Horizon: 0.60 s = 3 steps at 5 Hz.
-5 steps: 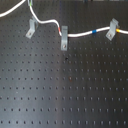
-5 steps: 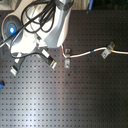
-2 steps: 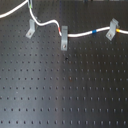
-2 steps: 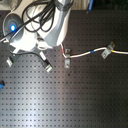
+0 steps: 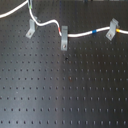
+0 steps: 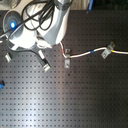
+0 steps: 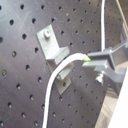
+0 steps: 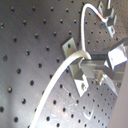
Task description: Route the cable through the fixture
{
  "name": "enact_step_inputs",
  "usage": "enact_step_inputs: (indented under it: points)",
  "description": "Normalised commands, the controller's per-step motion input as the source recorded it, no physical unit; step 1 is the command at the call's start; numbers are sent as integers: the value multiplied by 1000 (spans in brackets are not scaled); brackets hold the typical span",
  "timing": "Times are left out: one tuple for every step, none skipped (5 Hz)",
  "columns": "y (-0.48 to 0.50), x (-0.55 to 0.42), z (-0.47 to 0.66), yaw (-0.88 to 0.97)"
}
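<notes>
Gripper (image 7: 97,67) clamped on cable (image 5: 47,22) at green band, right beside fixture (image 5: 32,29). In first wrist view, cable arcing over fixture's forked top, seemingly touching; seated or not, cannot tell. Past fixture, cable's red band at upright darker clip (image 5: 64,39), yellow band in leaning clip (image 5: 113,30) well beyond.

The cable (image 5: 80,35) runs off the first exterior view's left and right edges, so neither end shows. In the second exterior view the arm (image 6: 50,27) covers the fixture (image 5: 32,29) and the cable up to the red band. In both wrist views the gripper's fingers show at the right, closed on the cable. The perforated board (image 5: 65,90) exceeds every frame.
</notes>
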Motion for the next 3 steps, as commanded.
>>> enact_step_inputs:
  points:
    - [172,-15,424,157]
    - [189,30,239,234]
    - [135,44,243,214]
